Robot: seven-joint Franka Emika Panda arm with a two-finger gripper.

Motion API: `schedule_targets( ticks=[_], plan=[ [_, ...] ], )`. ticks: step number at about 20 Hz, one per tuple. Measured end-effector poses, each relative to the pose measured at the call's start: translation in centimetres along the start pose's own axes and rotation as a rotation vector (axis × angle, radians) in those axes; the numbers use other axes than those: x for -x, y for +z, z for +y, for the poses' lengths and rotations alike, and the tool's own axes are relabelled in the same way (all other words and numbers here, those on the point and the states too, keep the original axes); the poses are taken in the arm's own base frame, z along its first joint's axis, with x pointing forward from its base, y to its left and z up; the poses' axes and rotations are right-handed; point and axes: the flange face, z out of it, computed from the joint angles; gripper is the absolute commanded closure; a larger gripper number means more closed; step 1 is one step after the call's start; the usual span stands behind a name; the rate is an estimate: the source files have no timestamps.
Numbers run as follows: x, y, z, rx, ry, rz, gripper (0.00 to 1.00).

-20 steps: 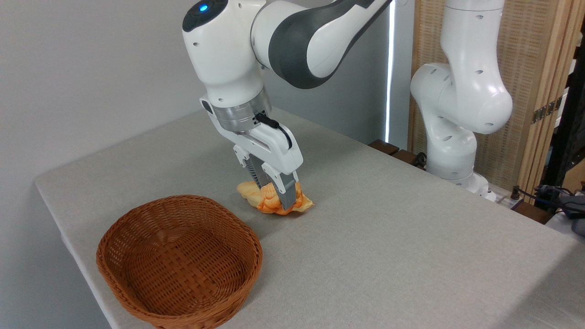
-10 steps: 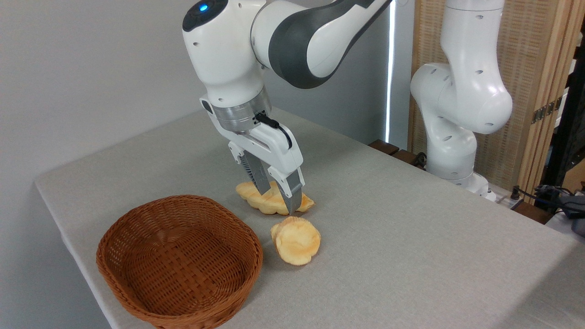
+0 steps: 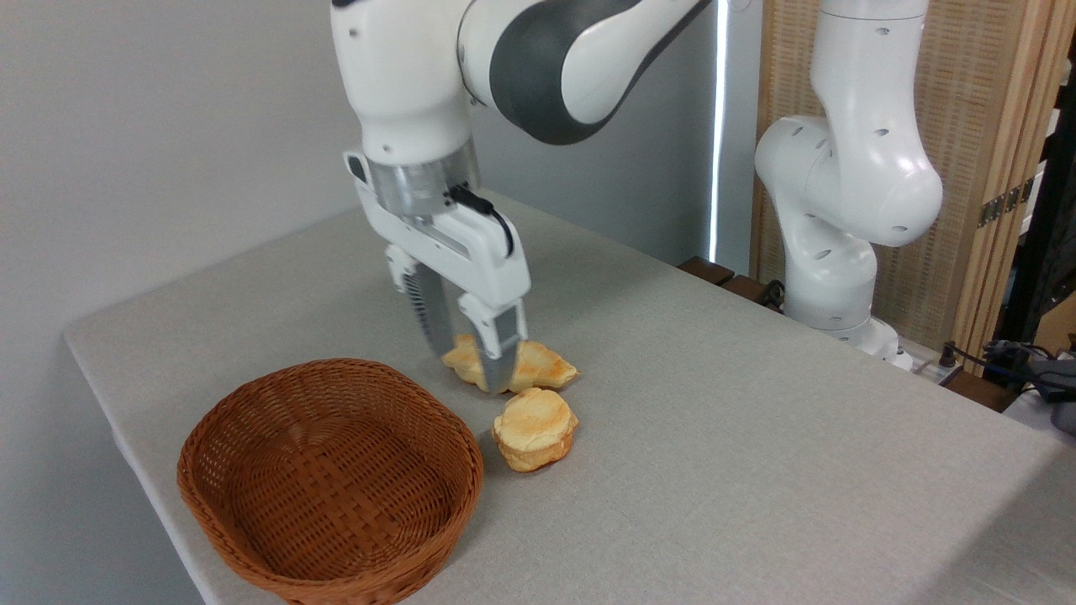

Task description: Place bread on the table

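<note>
The bread (image 3: pixel 535 428), a small chunky golden bun with a toasted top, rests upright on the grey table (image 3: pixel 756 437) just right of the basket. My gripper (image 3: pixel 471 370) hangs above and behind it, open, with nothing between its fingers (image 3: pixel 498 357). The fingers stand in front of a longer flat braided bread (image 3: pixel 542 367) lying on the table, hiding its middle part.
A brown wicker basket (image 3: pixel 329 479) with nothing in it stands near the table's front left edge. The arm's white base (image 3: pixel 841 210) rises at the back right, beside a wooden screen (image 3: pixel 992 126). Cables (image 3: pixel 1017 361) lie at the far right.
The bun has left the gripper, tumbled forward on its side, and now sits upright on the table. The gripper opened, then shifted left and slightly up.
</note>
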Motion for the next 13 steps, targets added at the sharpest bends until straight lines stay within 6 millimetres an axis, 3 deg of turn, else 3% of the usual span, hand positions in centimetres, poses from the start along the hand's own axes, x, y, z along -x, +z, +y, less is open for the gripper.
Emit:
schedule_targets(
  ticks=[4,13],
  plan=[
    [-1.0,-1.5,-0.7,-0.066,0.001,0.085,0.00],
    [-2.4,-1.6,-1.6,-0.123,0.014,0.101,0.00]
  ],
)
